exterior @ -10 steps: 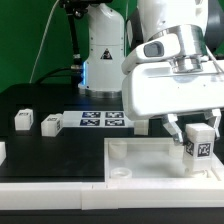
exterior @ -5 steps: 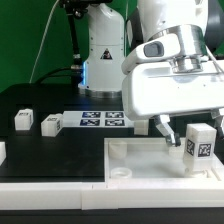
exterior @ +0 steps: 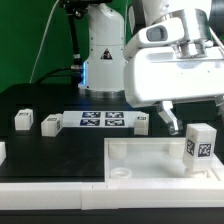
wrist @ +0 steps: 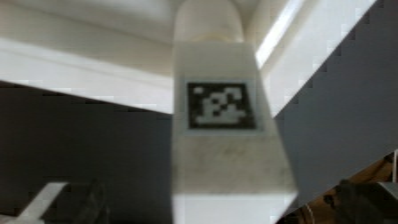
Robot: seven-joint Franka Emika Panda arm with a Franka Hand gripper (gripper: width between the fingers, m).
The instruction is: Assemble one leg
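Note:
A white leg point(exterior: 200, 146) with a black-and-white tag stands upright at the corner of the large white tray-like panel point(exterior: 150, 158) on the exterior view's right. My gripper point(exterior: 196, 112) hovers just above the leg, open, its fingers point(exterior: 171, 118) clear of it. In the wrist view the leg point(wrist: 228, 110) fills the middle, with the tag facing the camera. The gripper point(wrist: 210, 214) has its dark fingertips point(wrist: 47, 202) spread wide on either side, apart from the leg.
Two more small white legs point(exterior: 23, 120) point(exterior: 51, 123) lie on the black table at the exterior view's left, and another point(exterior: 2, 151) lies at the left edge. The marker board point(exterior: 102, 121) lies behind the panel. A round socket point(exterior: 120, 172) shows at the panel's near-left corner.
The gripper has let go of the leg and risen. The leg stays standing at the panel's corner.

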